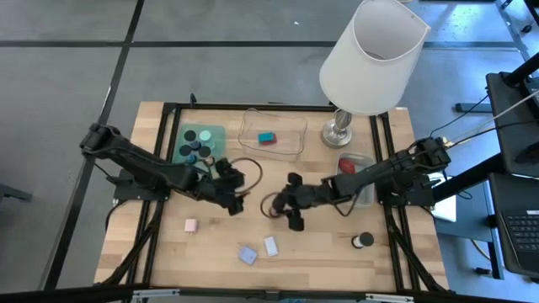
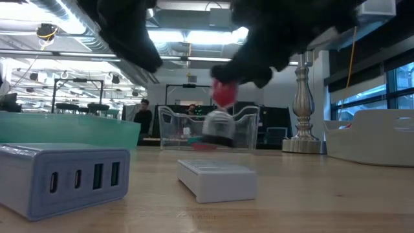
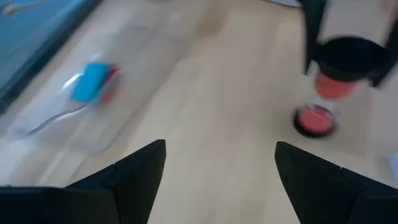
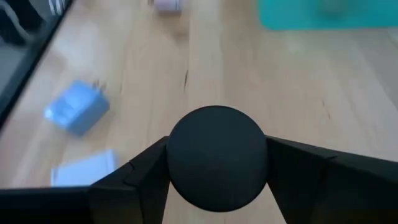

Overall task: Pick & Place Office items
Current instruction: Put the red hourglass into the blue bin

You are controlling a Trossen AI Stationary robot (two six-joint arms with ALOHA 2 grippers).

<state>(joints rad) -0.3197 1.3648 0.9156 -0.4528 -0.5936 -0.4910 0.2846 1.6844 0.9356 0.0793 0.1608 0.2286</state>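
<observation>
My right gripper [image 1: 292, 209] hangs over the table's middle, shut on a sand timer with black ends and red sand [image 3: 334, 87]. My left gripper [image 3: 221, 146] is open and touches nothing; it is just left of the right one [image 1: 234, 192]. Black discs lie in the green tray [image 1: 199, 150]. A teal and a red block lie in the clear tray [image 1: 267, 138]. Pink [image 1: 191, 225], light-blue [image 1: 247, 255] and pale [image 1: 270, 246] pieces lie near the front edge. My right gripper pinches the sand timer between its two fingers, one on each side of its rounded black top [image 4: 186, 180]. The fingers come from above, pointing down at a slant. The piece is lifted clear of the table, with its black lower end [image 2: 224, 95] hanging below the fingers.
The big white lamp [image 1: 370, 59] stands at the far right, its base beside the grey tray [image 1: 364, 183], which holds a red piece. A black cylinder [image 1: 362, 241] stands near the front right. Bare wood lies between the arms and the front pieces.
</observation>
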